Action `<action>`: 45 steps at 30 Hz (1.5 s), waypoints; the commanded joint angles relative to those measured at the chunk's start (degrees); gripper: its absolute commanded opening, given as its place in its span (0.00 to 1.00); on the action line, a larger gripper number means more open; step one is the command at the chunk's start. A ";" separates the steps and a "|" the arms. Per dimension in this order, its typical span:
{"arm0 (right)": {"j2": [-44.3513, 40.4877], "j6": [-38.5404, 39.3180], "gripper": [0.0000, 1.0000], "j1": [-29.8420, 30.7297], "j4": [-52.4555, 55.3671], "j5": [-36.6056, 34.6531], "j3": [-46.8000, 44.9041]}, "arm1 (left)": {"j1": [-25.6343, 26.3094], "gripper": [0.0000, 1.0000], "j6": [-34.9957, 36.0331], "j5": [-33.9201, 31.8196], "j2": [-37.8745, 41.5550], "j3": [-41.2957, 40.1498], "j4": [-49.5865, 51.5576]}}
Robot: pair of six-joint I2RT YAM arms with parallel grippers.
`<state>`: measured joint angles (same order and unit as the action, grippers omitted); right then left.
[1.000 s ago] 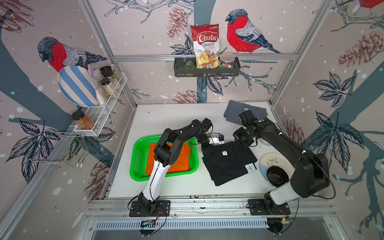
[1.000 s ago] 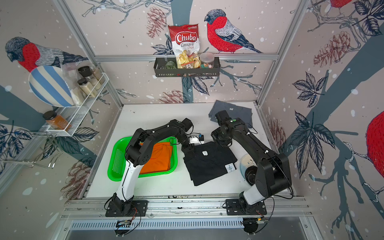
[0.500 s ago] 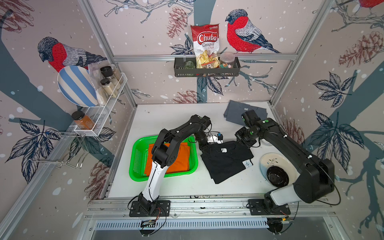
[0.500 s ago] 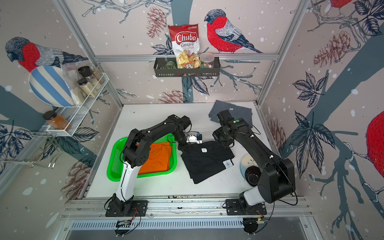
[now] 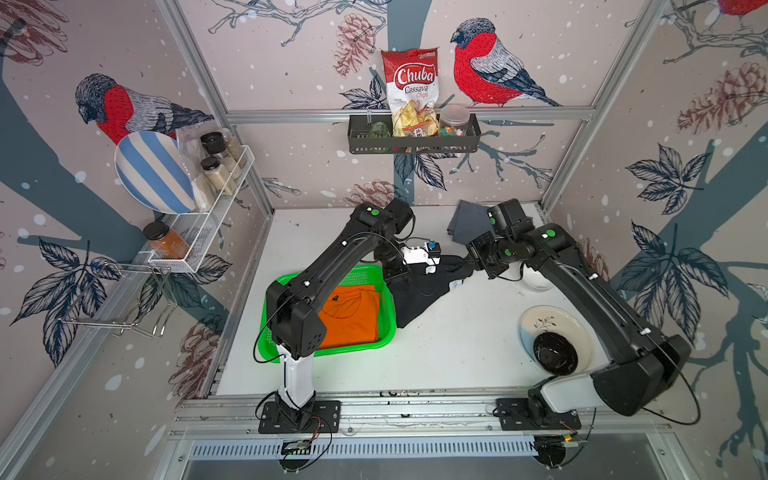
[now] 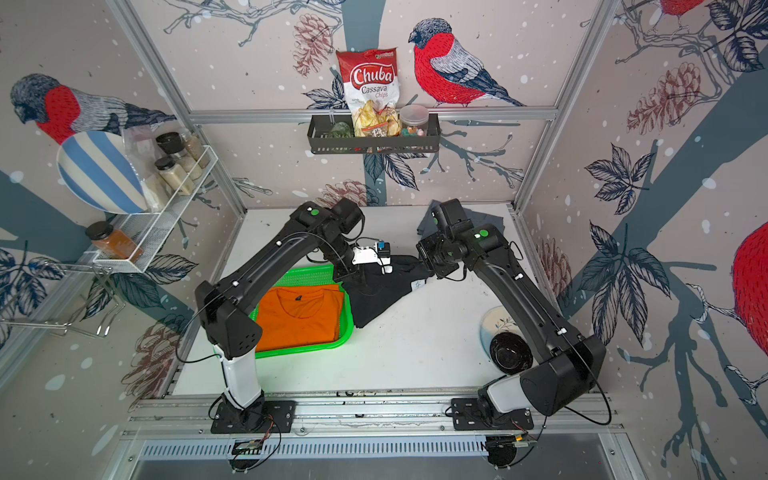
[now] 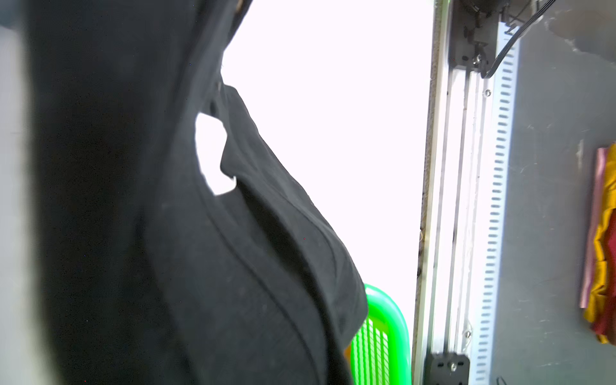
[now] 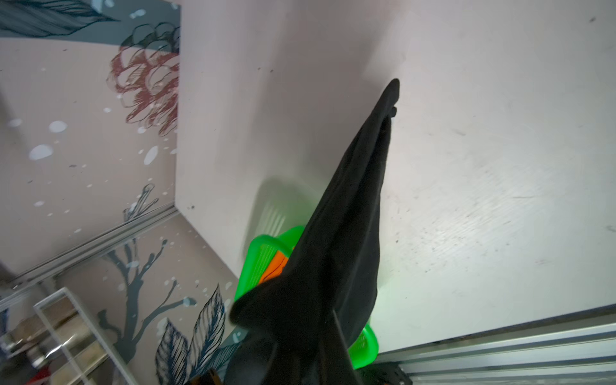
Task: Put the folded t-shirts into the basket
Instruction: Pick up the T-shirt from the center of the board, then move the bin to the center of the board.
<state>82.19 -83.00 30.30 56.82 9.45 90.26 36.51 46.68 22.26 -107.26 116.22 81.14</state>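
Left wrist view is filled by the black t-shirt [image 7: 200,250], so the jaws are hidden there. In both top views the left gripper [image 5: 405,272] and the right gripper [image 5: 469,265] are seen pinched on its upper edge, at 10 and 2 o'clock of the cloth. It is slung between them, its low corner sagging just beside the basket [image 5: 266,353] at 8 o'clock of the table, where the orange t-shirt [image 5: 349,320] is laid. The grey t-shirt [image 5: 463,220] is left at 1 o'clock. Such soft, light cloth is judged likely to unfold, so two edge corners are best gripped.
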 commanded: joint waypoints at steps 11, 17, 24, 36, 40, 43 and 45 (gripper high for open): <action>3.37 -10.66 0.00 19.69 -2.15 -9.28 13.72 | -4.88 0.00 3.29 -15.83 23.00 -3.82 15.10; 8.81 -17.51 0.00 33.95 -7.29 -14.61 15.42 | -8.48 0.00 4.16 -18.61 38.10 -15.75 16.41; 18.72 -21.75 0.00 39.43 -5.98 -12.53 19.64 | -15.65 0.00 7.81 -22.46 47.27 -27.38 17.46; 22.55 -22.84 0.00 33.08 -9.27 -9.27 7.78 | -25.44 0.00 13.02 -16.74 45.15 -43.03 3.58; 22.47 -21.63 0.00 30.12 -9.21 -9.61 3.79 | -24.91 0.00 12.91 -10.56 45.38 -49.06 -5.22; 22.18 -19.96 0.00 27.80 -7.72 -10.32 1.94 | -22.56 0.00 10.87 -8.82 44.12 -52.90 -11.20; 22.04 -19.26 0.00 26.46 -7.38 -10.19 0.15 | -19.18 0.00 8.99 -10.82 42.34 -54.62 -15.19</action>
<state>104.60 -104.25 58.28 45.23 2.79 92.03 14.81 58.19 10.63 -63.66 63.18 72.82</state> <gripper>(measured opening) 0.077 0.078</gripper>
